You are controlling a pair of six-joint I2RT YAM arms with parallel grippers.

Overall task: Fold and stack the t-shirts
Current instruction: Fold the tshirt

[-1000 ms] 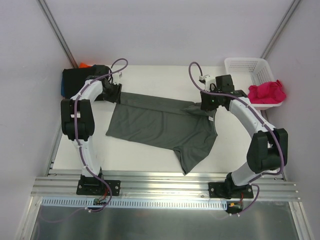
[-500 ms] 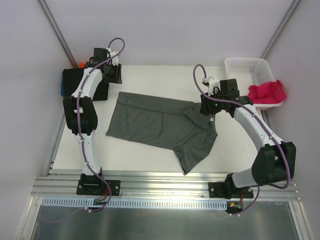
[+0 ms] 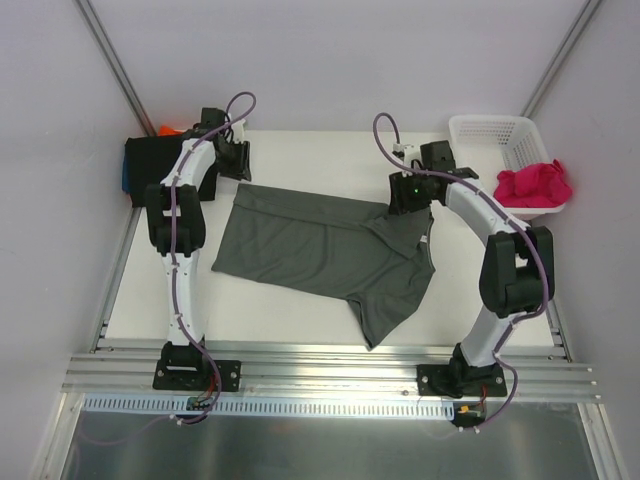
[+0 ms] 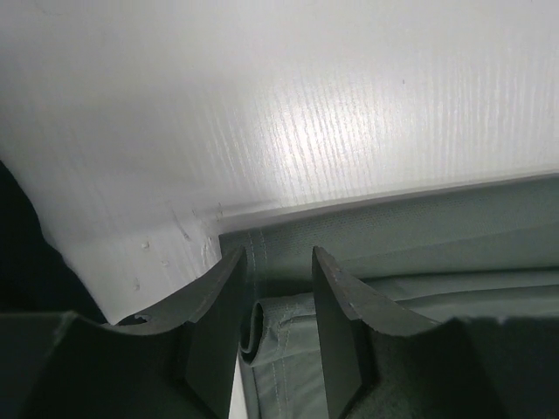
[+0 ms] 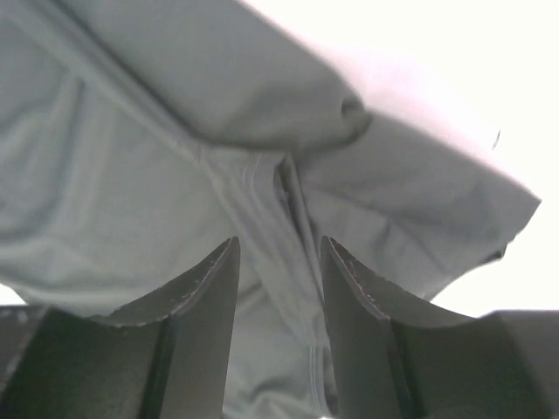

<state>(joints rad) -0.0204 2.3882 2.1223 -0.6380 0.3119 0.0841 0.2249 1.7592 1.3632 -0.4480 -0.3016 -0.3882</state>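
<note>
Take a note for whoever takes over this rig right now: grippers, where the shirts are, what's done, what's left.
Left gripper: open, at the far left corner of the grey t-shirt, hem not yet between its fingers.
Right gripper: open over the far right sleeve.
Grey shirt partly folded.
Pink t-shirt bunched in the basket.
Dark pile far left, probably the stack.
To do: fold grey and pink, stack them.
</note>
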